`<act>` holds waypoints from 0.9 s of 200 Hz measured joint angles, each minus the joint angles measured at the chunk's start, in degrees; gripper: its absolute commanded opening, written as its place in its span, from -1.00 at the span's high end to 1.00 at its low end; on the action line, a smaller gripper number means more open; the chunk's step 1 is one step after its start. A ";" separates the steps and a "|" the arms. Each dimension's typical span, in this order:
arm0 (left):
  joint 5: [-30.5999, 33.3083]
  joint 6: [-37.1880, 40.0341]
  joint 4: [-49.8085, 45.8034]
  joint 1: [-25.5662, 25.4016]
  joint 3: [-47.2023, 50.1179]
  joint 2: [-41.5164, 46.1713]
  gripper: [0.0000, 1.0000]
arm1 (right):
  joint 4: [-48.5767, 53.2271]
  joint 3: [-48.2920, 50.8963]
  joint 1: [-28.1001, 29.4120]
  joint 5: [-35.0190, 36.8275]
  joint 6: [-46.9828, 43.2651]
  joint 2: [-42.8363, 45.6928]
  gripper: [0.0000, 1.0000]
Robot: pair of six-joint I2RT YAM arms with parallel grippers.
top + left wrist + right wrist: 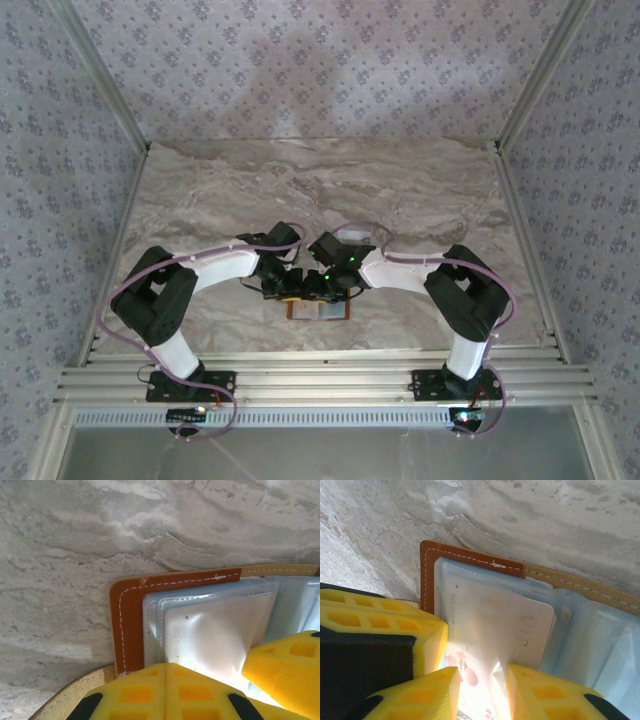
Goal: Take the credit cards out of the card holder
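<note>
- The smooth, grey-veined, marble-look tabletop (330, 190) carries everything. From above I take in its whole spread, while the wrist views give just a patch of veining.
- The white-and-black left arm (215, 268) and right arm (410, 272) bend inward and meet near the front edge.
- The left tool (166, 680) has its ribbed yellow pads pressed together over the left part of the holder.
- The right tool (482, 685), with the same yellow pads, stands narrowly apart over a card's face. It pinches nothing.
- The small flat brown leather card holder (320, 311) lies open under both tools and is a mere sliver from above. Close up, the wrist views show its rounded corner, white stitching (120, 630) and glossy clear plastic sleeves (600, 630).
- The thin, pale plastic credit card (500, 615), round-cornered, lies flat across the sleeves. The right wrist view catches faint pinkish print on it; the left wrist view gives mostly glare.
</note>
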State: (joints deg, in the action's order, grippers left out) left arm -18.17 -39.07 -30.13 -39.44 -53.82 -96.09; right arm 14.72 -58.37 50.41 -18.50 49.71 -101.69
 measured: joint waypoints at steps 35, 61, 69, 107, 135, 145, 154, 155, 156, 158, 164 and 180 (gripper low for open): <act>0.22 0.00 -0.09 0.00 0.00 0.11 0.78 | 0.55 -0.09 0.00 0.46 -0.04 0.00 0.37; 0.66 0.02 -0.85 -0.07 0.00 0.57 0.78 | 2.47 -0.81 0.15 1.79 -0.55 0.02 0.37; 0.74 0.02 -1.29 -0.07 0.00 0.74 0.77 | 3.02 -0.96 0.22 2.19 -0.70 0.02 0.37; 1.07 0.02 -1.81 -0.09 0.00 0.85 0.77 | 4.83 -1.25 0.26 3.21 -1.14 0.37 0.38; 1.07 0.02 -1.88 -0.09 0.00 0.85 0.78 | 6.32 -1.27 0.26 4.04 -1.29 0.90 0.37; 1.07 0.04 -1.88 -0.11 0.00 0.85 0.78 | 7.02 -1.36 0.26 4.39 -1.31 1.09 0.38; 1.07 0.04 -1.95 -0.11 0.00 0.85 0.78 | 7.72 -1.51 0.26 4.68 -1.36 1.20 0.38; 1.07 0.04 -1.97 -0.11 0.00 0.85 0.78 | 7.78 -1.55 0.26 4.70 -1.40 1.20 0.37; 1.07 0.04 -1.97 -0.11 0.00 0.85 0.78 | 7.87 -1.57 0.26 4.74 -1.42 1.20 0.38; 1.07 0.04 -1.99 -0.11 0.00 0.85 0.78 | 8.00 -1.60 0.26 4.81 -1.49 1.22 0.37; 1.07 0.04 -2.05 -0.11 0.00 0.85 0.78 | 8.33 -1.70 0.26 5.01 -1.55 1.27 0.38; 1.05 0.04 -2.10 -0.11 0.00 0.85 0.79 | 9.05 -1.84 0.26 5.46 -1.77 1.38 0.38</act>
State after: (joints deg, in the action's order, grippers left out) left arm -17.12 -39.03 -32.23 -39.55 -53.82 -95.24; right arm 23.77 -60.20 50.68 -13.04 47.94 -100.31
